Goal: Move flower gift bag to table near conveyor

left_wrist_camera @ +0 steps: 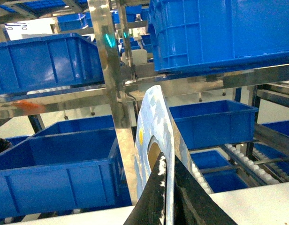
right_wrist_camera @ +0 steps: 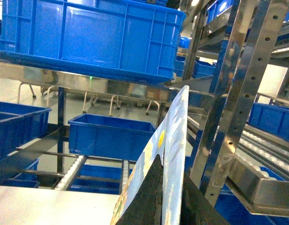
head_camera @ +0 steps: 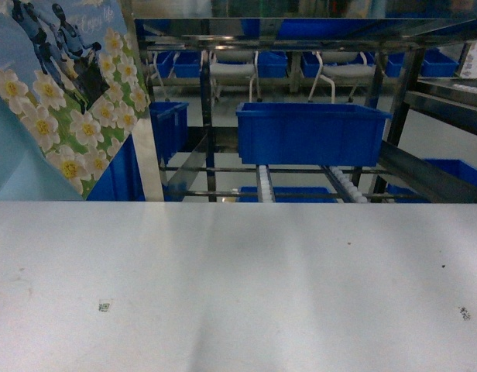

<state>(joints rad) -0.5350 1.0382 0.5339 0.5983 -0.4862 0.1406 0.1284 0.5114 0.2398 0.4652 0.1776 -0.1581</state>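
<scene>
The flower gift bag [head_camera: 64, 101], pale blue with white daisies and cartoon figures, hangs at the upper left of the head view, over the far left edge of the white table [head_camera: 238, 287]. No gripper shows in the head view. In the left wrist view my left gripper [left_wrist_camera: 169, 187] is shut on a thin edge of the bag [left_wrist_camera: 154, 126]. The right wrist view has my right gripper [right_wrist_camera: 162, 187] shut on a thin blue panel of another flower bag [right_wrist_camera: 175, 126]. The conveyor [head_camera: 265, 182], a steel rack with white roller tracks, stands just behind the table.
A large blue bin [head_camera: 312, 132] sits on the conveyor's roller tracks straight ahead. More blue bins [left_wrist_camera: 55, 164] fill the racks on both sides. Steel uprights [right_wrist_camera: 238, 93] stand close to the right gripper. Chairs [head_camera: 235, 70] are far behind.
</scene>
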